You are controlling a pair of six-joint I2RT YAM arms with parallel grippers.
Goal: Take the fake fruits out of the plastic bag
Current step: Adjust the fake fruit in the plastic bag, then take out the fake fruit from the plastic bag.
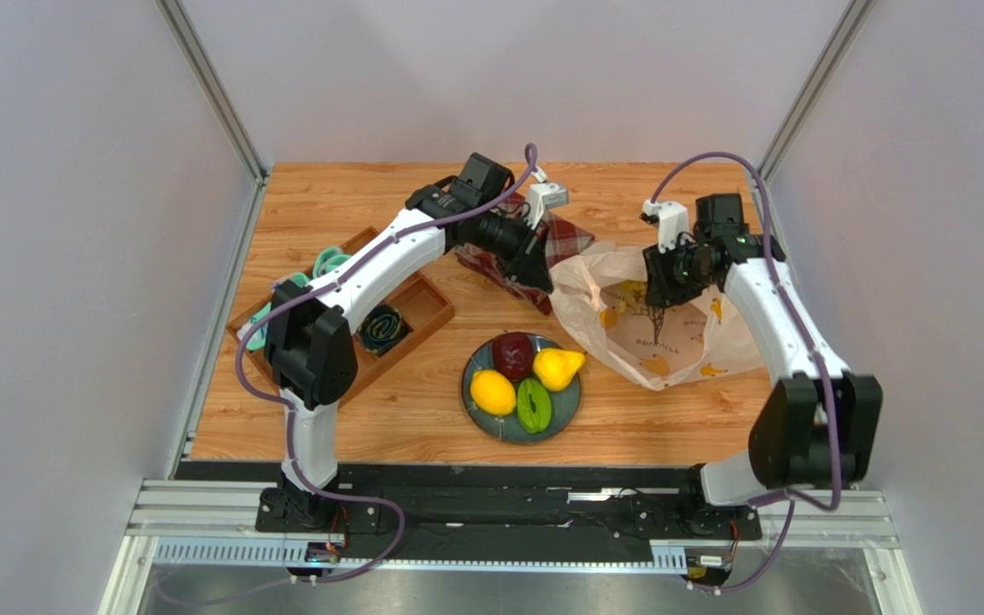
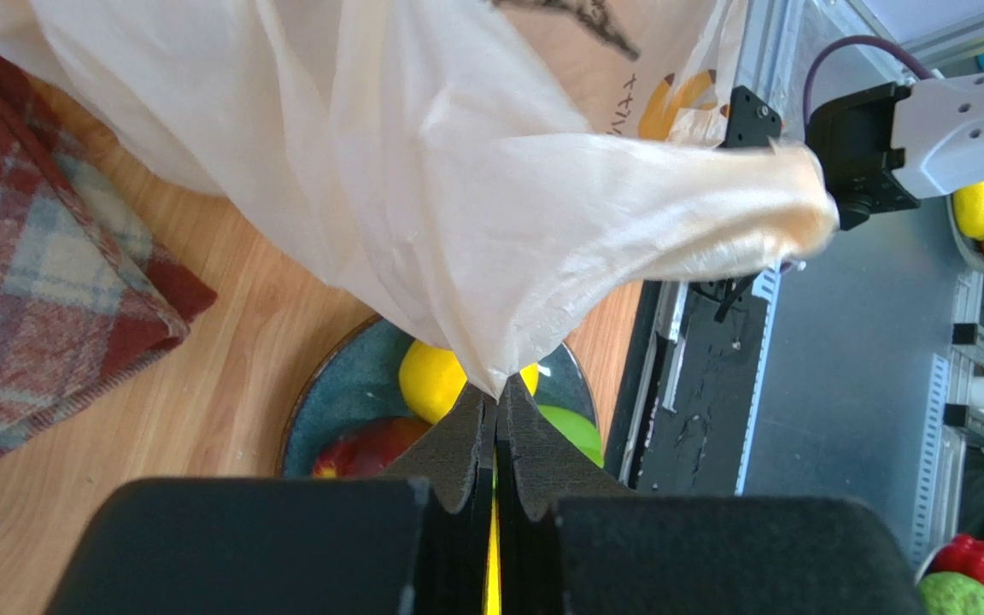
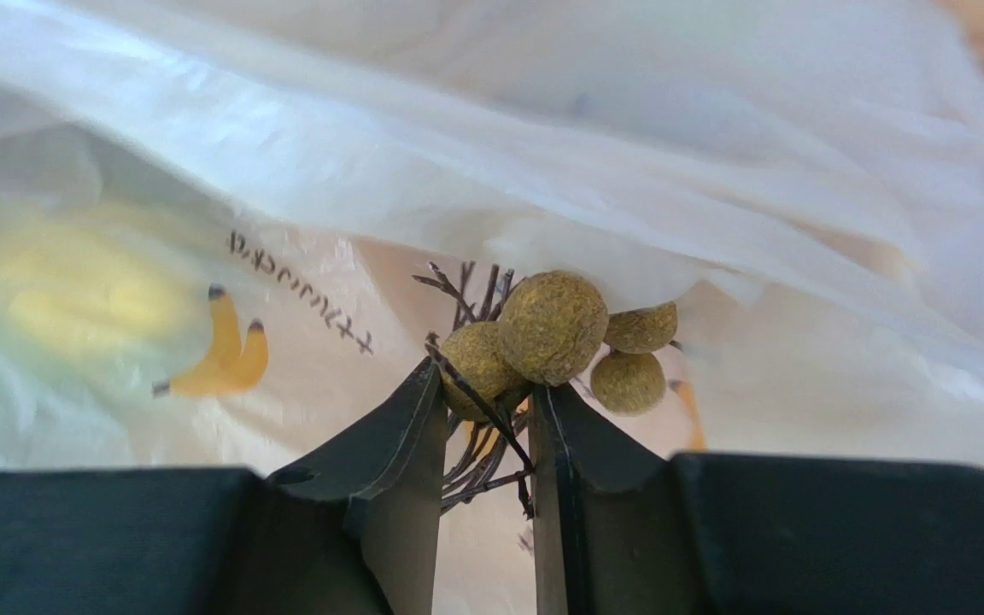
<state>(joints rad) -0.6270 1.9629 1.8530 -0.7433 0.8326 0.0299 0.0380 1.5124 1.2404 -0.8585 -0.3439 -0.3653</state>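
Ana: From up top, where is the plastic bag (image 1: pixel 677 336)?

Ben: On the counter (image 1: pixel 330 205), just right of the plate (image 1: pixel 568 413). The left hand (image 1: pixel 543 285) is at its edge. The right hand (image 1: pixel 655 314) is down in its open mouth.

Ana: The left wrist camera shows the pinch up close. Both fingers are clenched tight on a fold of the plastic.

Ben: The right wrist camera sees inside the bag. There the right hand is grasping the brown stems of the grape bunch (image 3: pixel 555 327) (tan-green balls, four showing).

Ana: What sits on the plate?

Ben: A lemon (image 1: pixel 493 392), a dark red fruit (image 1: pixel 513 355), a green fruit (image 1: pixel 534 405) and a yellow pear (image 1: pixel 559 368).

Ana: Any words?

Ben: The bag has a banana drawing (image 3: pixel 228 356) with dark writing beside it. I cannot read it.

Ana: Anything hard to see?

Ben: A yellow blur (image 3: pixel 67 288) behind the plastic. I cannot tell what it is. From above, the left arm covers part of the plaid cloth (image 1: pixel 568 237) and the wooden tray (image 1: pixel 427 305).
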